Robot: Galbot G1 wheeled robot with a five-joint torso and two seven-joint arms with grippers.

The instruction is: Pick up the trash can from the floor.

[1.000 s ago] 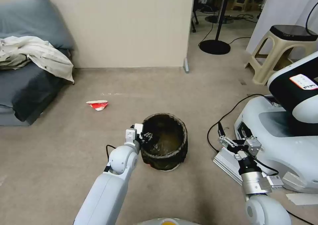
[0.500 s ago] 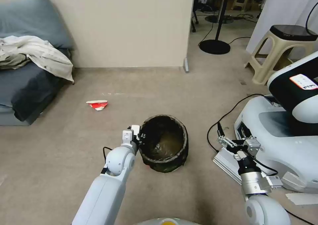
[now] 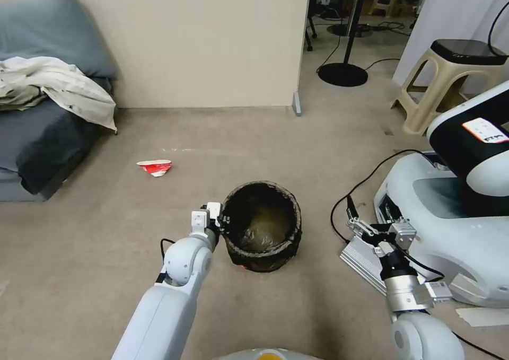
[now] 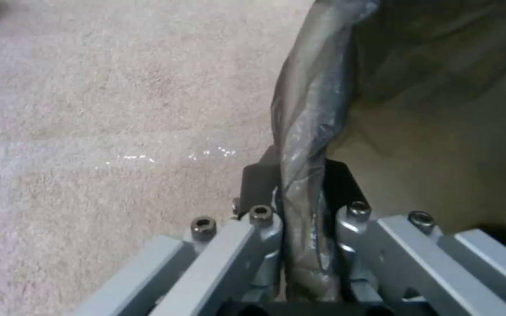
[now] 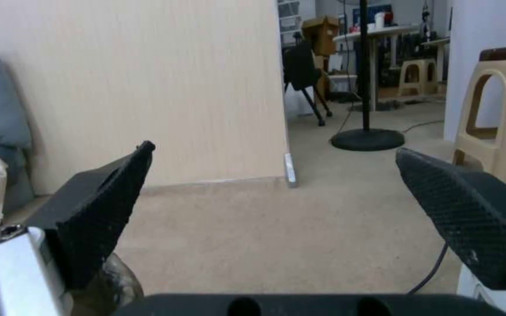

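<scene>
Even, soft indoor light; faint shadows on the floor (image 3: pixel 297 153). Wrist views blur slightly up close; no glare.

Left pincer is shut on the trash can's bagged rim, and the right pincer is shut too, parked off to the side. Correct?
Not quite. The left pincer does clamp the trash can by its rim, but the right pincer is open: the right wrist view shows its fingers spread wide.

Left arm extended forward and down; white left gripper (image 3: pixel 221 223) (image 4: pixel 300 184) has both black fingers clamped together on a rim. Right arm held low at the side; right gripper (image 3: pixel 359 223) (image 5: pixel 276 210) fingers spread wide.
</scene>
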